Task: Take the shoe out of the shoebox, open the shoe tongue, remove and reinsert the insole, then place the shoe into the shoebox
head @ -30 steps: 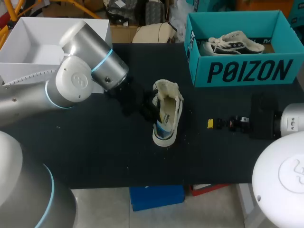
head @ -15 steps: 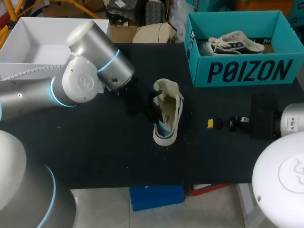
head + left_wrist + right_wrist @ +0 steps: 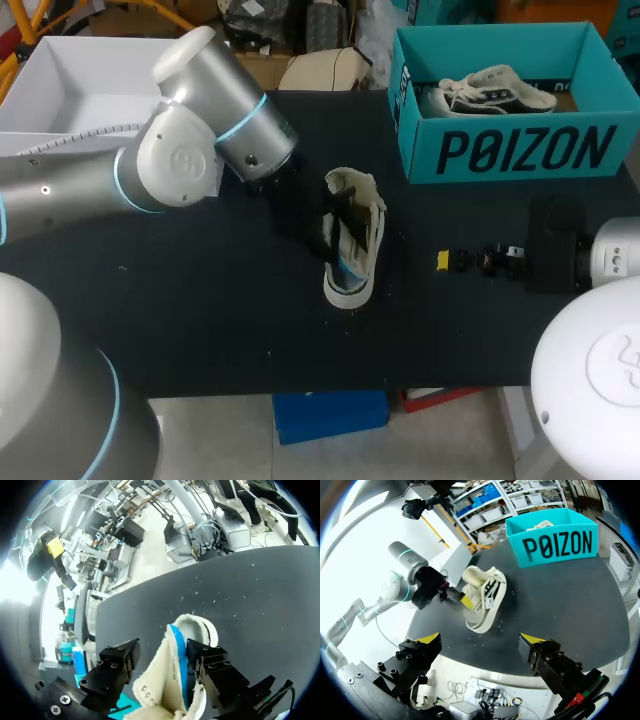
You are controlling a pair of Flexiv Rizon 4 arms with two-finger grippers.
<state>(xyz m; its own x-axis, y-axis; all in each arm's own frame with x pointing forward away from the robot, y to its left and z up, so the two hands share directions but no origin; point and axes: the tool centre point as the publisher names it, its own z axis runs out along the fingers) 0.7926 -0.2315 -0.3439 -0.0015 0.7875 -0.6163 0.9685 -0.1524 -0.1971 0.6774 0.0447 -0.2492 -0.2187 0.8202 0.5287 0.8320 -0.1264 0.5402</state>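
Sneaker first. The white low-top sneaker with cream fleece lining [image 3: 356, 240] is out of its box and sits on the black surface [image 3: 190, 310], middle of the head view, heel toward the lower edge, toe toward the top. It may be tipped a bit to one side; I can't tell for sure.

Look: white rubber sole, fluffy cream collar and tongue, lace eyelets on the upper, thin blue insole [image 3: 177, 642] showing its edge inside the opening.

The teal cardboard shoebox [image 3: 500, 150] is upper right of the head view, well apart from the sneaker. A second black-and-white sneaker [image 3: 495, 88] lies in it.

The left end effector [image 3: 162, 649] has its fingers spread and straddles the collar. One finger is against the opening beside the blue insole, the other is just outside with a gap to the fleece. It is not pinching anything.

The right end effector [image 3: 481, 639] is spread and empty, at the right-middle of the head view, well apart from the sneaker.

Handling, my guess:
- The sneaker is probably light, with a soft upper that collapses under a squeeze and a stiffer sole.
- It is likely to slide or tip on the surface if pulled one-handed, so pin the toe or heel with the free arm.
- The insole looks thin and bendy. Take it at the exposed heel-side edge and peel it up, don't yank.
- The tongue is floppy. Pinch its top edge.
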